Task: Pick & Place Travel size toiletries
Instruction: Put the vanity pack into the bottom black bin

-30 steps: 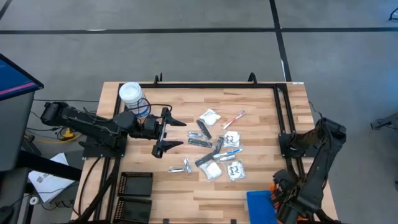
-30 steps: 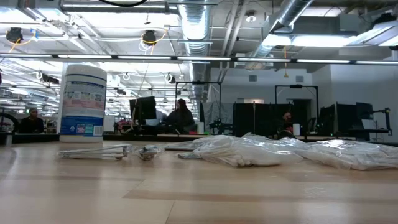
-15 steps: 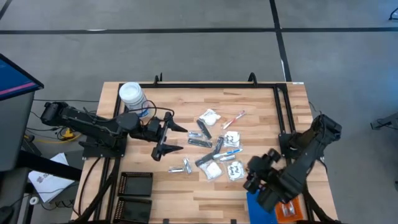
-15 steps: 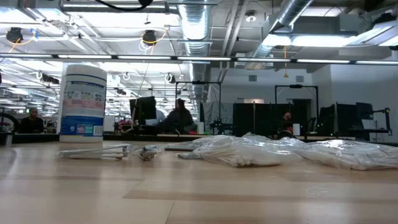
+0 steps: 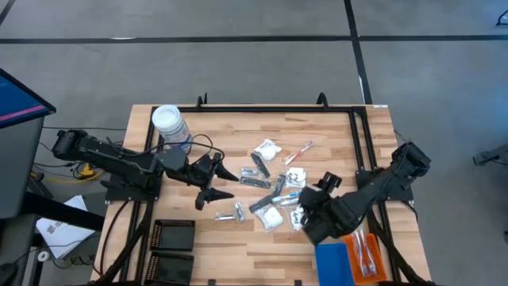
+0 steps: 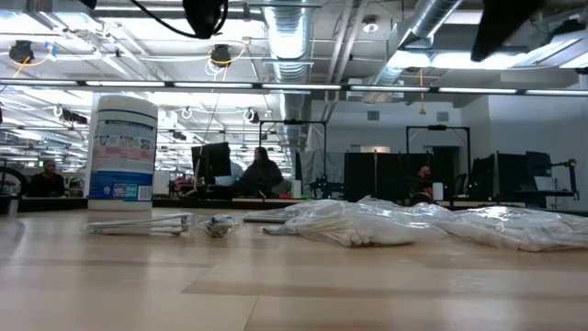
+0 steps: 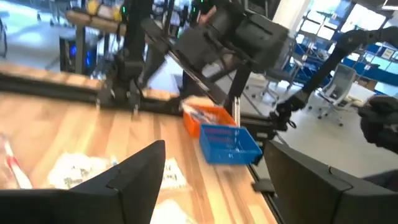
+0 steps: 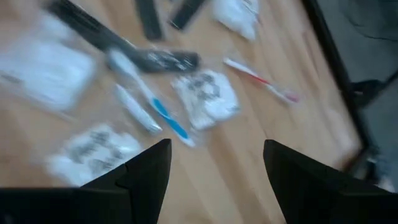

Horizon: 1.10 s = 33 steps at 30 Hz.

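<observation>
The toiletries (image 5: pixel 274 187) lie scattered mid-surface (image 5: pixel 333 135). The left claw (image 5: pixel 213 181) hovers just beside them, released and empty; the right claw (image 5: pixel 305 208), likewise released, hangs over their near-right edge.

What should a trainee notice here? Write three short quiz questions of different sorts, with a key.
1. True or false: the left gripper is shut on a sachet.
2. Where does the white-lidded jar stand? A) at the table's far corner, by the left arm; B) in a tray; C) among the toiletries.
3. Fill in: the gripper poised over the edge of the toiletries pile, fingers apart, is the ___ gripper.

Key: 1 false, it is open and empty; 2 A; 3 right.
</observation>
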Motion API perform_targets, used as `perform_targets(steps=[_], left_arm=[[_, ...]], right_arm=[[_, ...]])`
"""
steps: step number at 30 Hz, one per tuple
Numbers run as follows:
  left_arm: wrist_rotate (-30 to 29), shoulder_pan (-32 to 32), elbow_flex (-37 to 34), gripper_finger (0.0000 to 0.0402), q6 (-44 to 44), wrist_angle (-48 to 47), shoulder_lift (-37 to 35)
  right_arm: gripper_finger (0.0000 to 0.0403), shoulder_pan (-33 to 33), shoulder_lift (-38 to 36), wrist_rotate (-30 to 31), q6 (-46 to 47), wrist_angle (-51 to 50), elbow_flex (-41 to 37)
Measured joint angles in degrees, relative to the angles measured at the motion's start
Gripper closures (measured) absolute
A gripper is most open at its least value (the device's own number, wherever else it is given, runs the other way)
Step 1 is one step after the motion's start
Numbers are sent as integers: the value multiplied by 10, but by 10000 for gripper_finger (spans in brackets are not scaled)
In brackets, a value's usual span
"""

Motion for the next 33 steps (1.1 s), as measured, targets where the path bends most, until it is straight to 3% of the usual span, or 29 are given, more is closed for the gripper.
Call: perform_targets(steps=[5,10,18,21,24,27,33], left_arm=[[0,-10,0,150,-3,-7,0],[-2,-11,0,160,0,-7,0],[-7,7,0,169,1,-7,0],[7,7,0,170,1,-6,12],[87,7,2,170,-5,-9,51],[129,10,21,170,-26,-12,113],[186,24,102,175,-75,-8,257]], right_arm=[[155,-29,-2,-36,-13,32,-92],[155,-36,-32,-79,-29,125,-181],[155,0,-208,-22,-38,366,-289],[155,-1,-254,-36,-48,446,-328],[155,-3,-274,-94,-67,501,-344],[155,-2,-277,-157,-80,505,-344],[155,-38,-278,-193,-23,473,-339]])
